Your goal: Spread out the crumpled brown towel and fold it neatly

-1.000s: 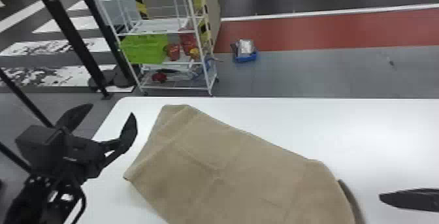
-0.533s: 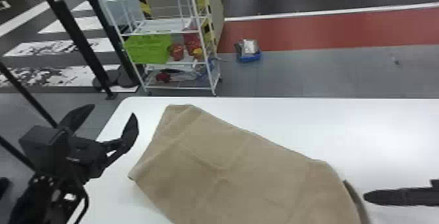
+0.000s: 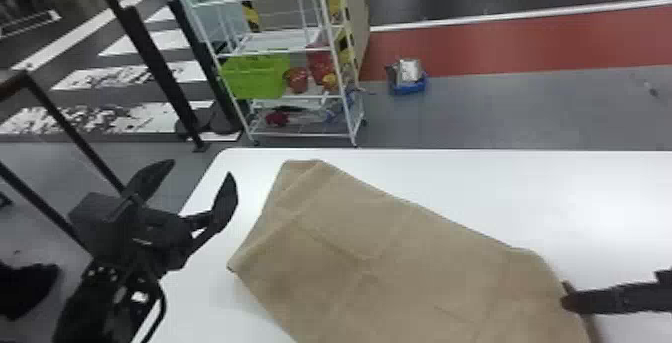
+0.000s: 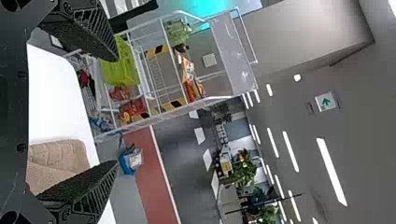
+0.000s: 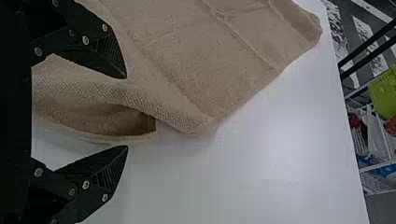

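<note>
Towel (image 3: 400, 247), 1 pc., lies mostly flat w/ creases on 1 white table (image 3: 565, 192), its near part cut off by the head view's bottom edge. Long axis runs far L to near R, narrow end pointing far L. Far L corner is nr the table's far edge; L corner is nr the table's L side. White surface shows btwn towel & far edge, widening toward R.

2 grippers. L gripper (image 3: 201, 168) is over the table's L side, fingers spread w/ nothing btwn them, apart from towel. R gripper (image 3: 612, 299) is at towel's R edge, fingers spread too; 1 loose flap (image 5: 112, 123) curls partly btwn them in the R wrist view, unpinched.

Past the table: 1 rack (image 3: 270, 53) w/ 1 green bin (image 3: 255, 79), plus 1 blue tray (image 3: 410, 88) on floor.
</note>
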